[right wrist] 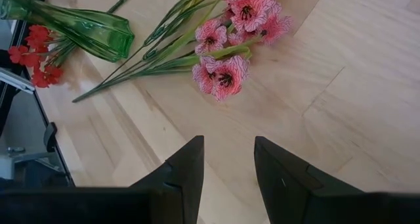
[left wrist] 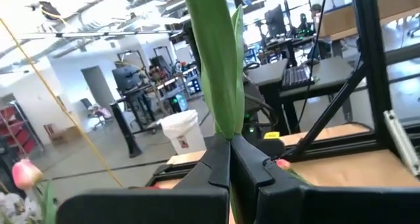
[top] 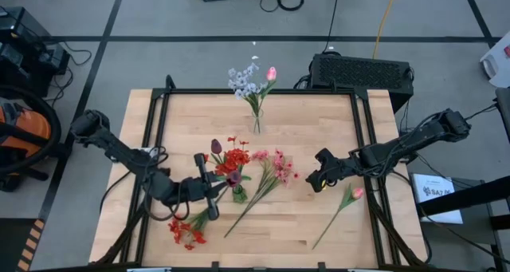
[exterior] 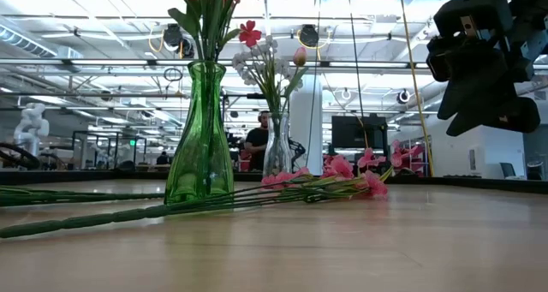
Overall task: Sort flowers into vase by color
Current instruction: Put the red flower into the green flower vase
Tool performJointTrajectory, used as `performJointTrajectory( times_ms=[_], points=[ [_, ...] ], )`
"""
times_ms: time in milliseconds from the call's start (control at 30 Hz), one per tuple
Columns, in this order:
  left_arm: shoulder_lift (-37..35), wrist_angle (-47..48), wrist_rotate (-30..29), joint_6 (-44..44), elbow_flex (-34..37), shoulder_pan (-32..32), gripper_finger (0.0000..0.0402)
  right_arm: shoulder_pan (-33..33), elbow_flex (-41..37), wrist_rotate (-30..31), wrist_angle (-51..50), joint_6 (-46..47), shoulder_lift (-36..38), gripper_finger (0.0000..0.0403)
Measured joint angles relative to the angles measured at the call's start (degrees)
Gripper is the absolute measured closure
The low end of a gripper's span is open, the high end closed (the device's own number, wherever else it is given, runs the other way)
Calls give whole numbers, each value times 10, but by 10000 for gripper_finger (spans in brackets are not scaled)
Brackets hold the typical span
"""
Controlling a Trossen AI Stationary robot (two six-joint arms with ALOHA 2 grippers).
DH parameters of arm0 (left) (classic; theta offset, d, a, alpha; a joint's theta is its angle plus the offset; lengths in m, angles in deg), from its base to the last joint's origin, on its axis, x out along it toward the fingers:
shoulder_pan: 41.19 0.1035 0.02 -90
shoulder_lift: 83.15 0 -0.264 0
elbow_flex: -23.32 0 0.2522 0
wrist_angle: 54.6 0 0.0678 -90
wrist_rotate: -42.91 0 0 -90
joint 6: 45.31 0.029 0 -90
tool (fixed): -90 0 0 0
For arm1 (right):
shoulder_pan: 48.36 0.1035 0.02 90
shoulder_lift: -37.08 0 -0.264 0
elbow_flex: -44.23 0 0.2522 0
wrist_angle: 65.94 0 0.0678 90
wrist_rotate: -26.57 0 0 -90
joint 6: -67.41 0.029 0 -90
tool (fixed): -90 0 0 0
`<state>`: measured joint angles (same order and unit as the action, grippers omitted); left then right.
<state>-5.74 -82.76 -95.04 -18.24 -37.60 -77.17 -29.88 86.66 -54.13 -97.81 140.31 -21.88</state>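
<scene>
Left gripper (top: 209,182) clamped on maroon tulip stem (left wrist: 220,73) beside green vase (top: 238,194) — right gripper (top: 317,179) part-open, empty.

My worktable (top: 319,120): pale butcher-block wood top, black metal frame along edges. Tall green glass vase (top: 238,194) stands near centre, red blooms and dark tulip in it. Clear glass vase (top: 256,125) stands toward far edge, holding whitish-lavender spray and one pink tulip. Pink spray on long green stems (top: 271,172) lies flat just beside green vase, toward my right arm. Single pink tulip on thin stem (top: 351,197) lies apart near right edge. Red cluster flowers (top: 186,232) lie at near-left edge.
</scene>
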Motion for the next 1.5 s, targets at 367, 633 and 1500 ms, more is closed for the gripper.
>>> performJointTrajectory(
  times_ms=[367, 633, 1500],
  points=[
    [16, 22, 38, -5, 0, 26, 401, 0, 0, 14, 0, -9, 0, 277],
    [48, 20, 7, -57, 16, 26, 401, 0, 0, 14, 0, -16, 0, 277],
    [49, 19, -44, -223, 106, 18, 400, 0, 0, 14, 0, -16, 0, 277]
  ],
)
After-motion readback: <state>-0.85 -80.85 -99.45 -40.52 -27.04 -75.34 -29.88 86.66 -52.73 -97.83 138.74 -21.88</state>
